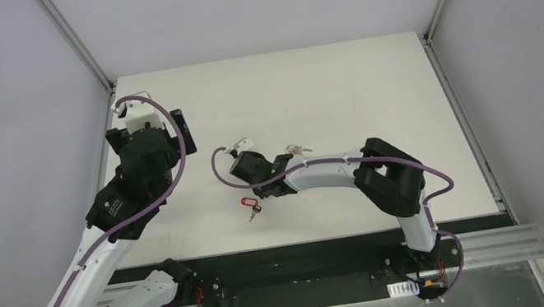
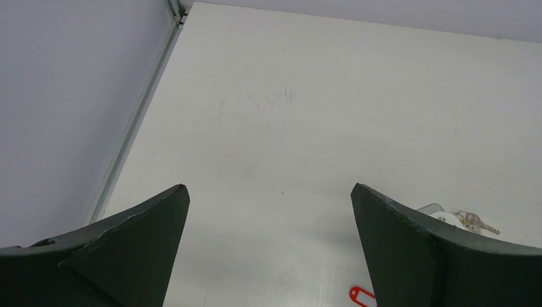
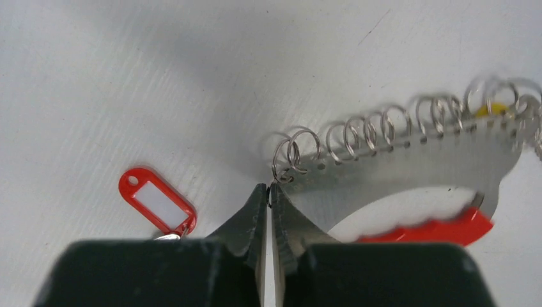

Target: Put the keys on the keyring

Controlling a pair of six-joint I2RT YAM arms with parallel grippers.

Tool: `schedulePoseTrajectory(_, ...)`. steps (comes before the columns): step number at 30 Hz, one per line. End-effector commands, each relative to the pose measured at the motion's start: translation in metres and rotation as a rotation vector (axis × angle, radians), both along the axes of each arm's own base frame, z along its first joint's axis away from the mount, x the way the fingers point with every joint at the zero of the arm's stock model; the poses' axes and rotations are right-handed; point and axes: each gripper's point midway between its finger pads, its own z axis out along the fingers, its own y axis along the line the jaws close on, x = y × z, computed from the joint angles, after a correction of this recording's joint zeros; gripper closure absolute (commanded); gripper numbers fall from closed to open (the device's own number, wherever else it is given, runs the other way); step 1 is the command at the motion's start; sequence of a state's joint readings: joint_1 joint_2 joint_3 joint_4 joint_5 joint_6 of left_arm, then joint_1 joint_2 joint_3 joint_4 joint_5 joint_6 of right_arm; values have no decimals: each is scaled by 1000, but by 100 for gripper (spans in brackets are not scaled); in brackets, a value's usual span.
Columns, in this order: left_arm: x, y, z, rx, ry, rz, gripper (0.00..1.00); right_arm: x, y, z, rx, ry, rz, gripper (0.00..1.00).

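Observation:
The keyring (image 3: 409, 153) is a flat metal plate with several wire rings along its edge and a red part under it. My right gripper (image 3: 269, 190) is shut, its tips pinching a thin wire loop at the plate's near end. A key with a red tag (image 3: 156, 206) lies on the table just left of the fingers; its blade is hidden behind them. The tagged key (image 1: 251, 205) also shows from above, and a bunch of silvery keys (image 1: 300, 150) lies beside the right arm. My left gripper (image 2: 268, 186) hangs wide open over bare table, holding nothing.
The white table (image 1: 342, 92) is walled by grey panels, with a metal rail (image 2: 137, 115) along its left edge. In the left wrist view the silvery keys (image 2: 476, 222) and the red tag (image 2: 360, 296) lie by the right finger.

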State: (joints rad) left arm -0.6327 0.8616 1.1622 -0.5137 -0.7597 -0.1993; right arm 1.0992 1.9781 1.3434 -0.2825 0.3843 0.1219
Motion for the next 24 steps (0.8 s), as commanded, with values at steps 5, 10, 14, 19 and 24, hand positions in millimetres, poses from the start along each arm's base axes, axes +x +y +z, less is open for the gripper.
schedulePoseTrajectory(5, -2, 4, 3, -32, -19, 12, 0, 2, -8, 19, 7, -56, -29, 100)
schedulePoseTrajectory(10, -3, 4, 4, -40, -25, 11, 0, -8, -13, 50, 70, -53, -25, 100)
schedulePoseTrajectory(14, -4, 3, 5, -48, -29, 4, 0, -18, -18, 83, 142, -46, -7, 100)
schedulePoseTrajectory(19, -4, 1, 5, -55, -26, -11, 0, -31, -23, 127, 246, -61, 45, 100)
schedulePoseTrajectory(24, -4, -4, 4, -71, -25, -37, 0, -42, -29, 173, 373, -82, 101, 100)
